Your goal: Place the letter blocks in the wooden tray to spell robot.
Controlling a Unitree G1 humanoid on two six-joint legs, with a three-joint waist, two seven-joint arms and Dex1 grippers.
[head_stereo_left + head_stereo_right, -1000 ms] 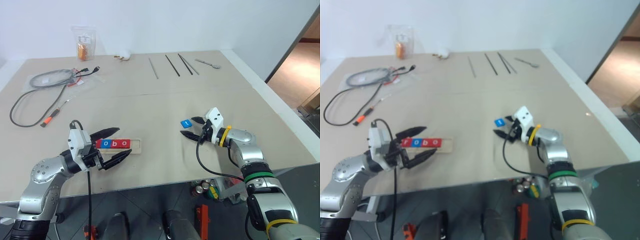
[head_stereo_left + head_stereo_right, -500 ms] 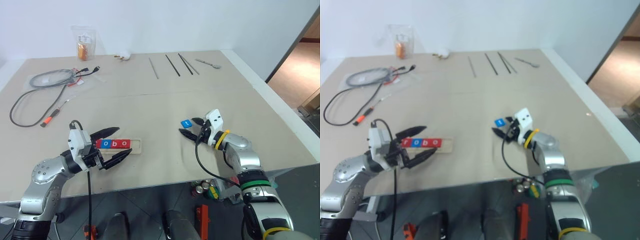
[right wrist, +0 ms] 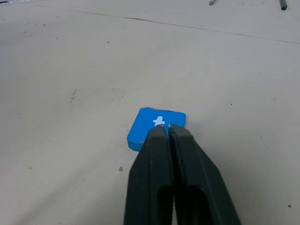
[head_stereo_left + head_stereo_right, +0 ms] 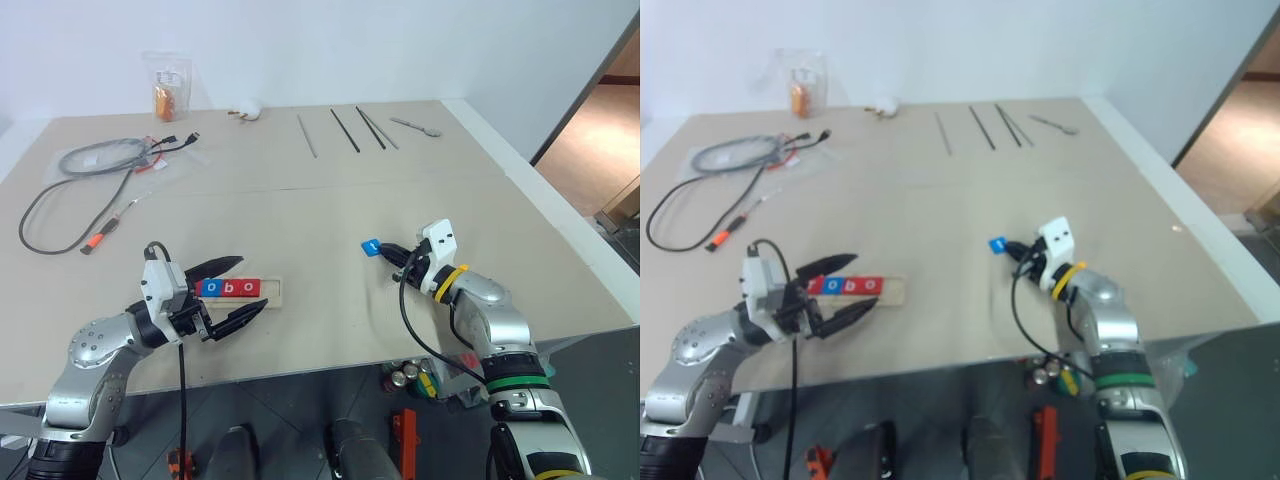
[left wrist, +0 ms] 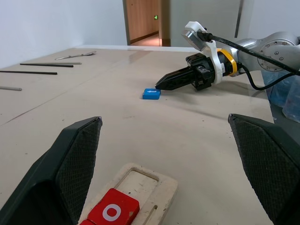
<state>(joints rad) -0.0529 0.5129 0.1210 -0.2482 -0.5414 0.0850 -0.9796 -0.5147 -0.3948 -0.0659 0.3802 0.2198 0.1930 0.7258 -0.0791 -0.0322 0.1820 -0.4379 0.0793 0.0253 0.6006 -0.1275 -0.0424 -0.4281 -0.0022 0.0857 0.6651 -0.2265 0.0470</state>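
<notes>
Risk: right gripper (image 3: 168,132), fingers pressed together with nothing between, tips over blue square "t" tile (image 3: 156,128); pushing may skid it. Left gripper (image 5: 164,159) spread wide by pale wooden tray (image 5: 154,185).

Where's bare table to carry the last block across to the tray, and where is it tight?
Bare table runs between the blue t block at the right gripper and the wooden tray's unfilled end. It is tight there: the left gripper's open fingers straddle the tray. Cables and rods crowd the far side.
</notes>
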